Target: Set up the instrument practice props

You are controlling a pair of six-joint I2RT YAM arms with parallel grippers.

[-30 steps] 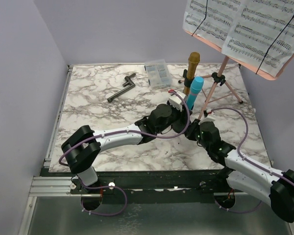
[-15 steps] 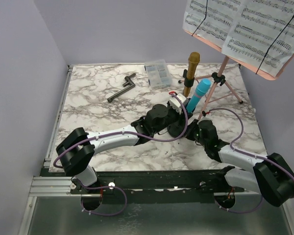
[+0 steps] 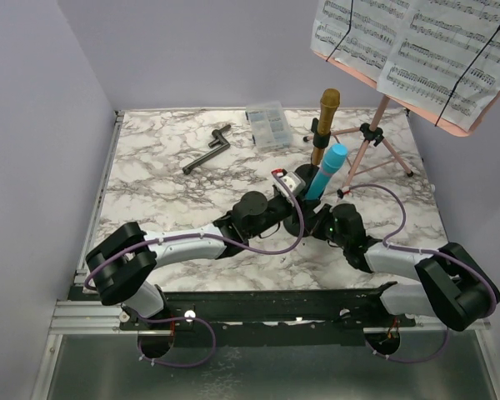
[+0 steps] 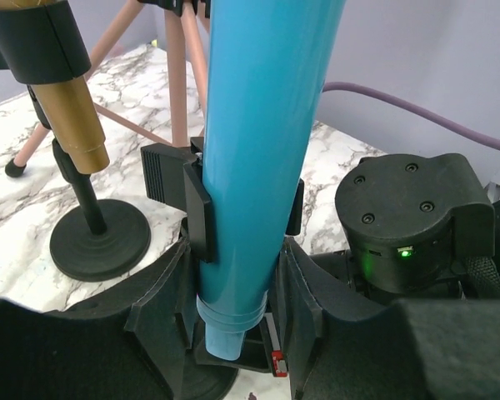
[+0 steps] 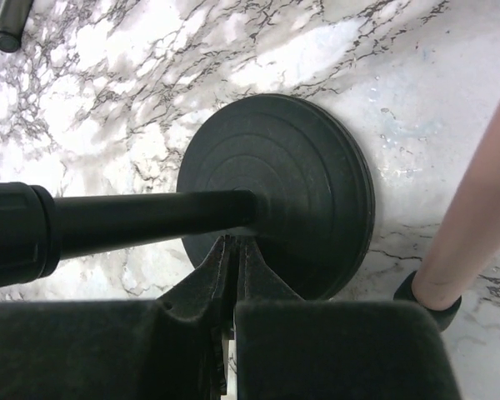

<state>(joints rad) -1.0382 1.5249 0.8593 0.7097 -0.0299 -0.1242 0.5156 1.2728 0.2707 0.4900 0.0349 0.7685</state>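
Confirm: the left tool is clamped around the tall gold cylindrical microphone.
No. The left tool is clamped around the tall blue cylindrical microphone; the gold cylindrical microphone stands untouched beside it, as the left wrist view shows.

top external: high, behind left arm [image 3: 192,237] and right arm [image 3: 392,260], tilted down and forward. widest view: whole marble table [image 3: 167,192] in frame, arms low, tripod legs [image 3: 360,158] right of centre.
left wrist: very close, aimed forward across the marble. blue microphone [image 4: 267,125] fills frame centre, gold microphone [image 4: 62,117] upper left.
right wrist: very close, aimed down at a black round base [image 5: 300,175], one pink leg at right edge.
overlap: top and left wrist share both microphones; all three catch the legs and marble.
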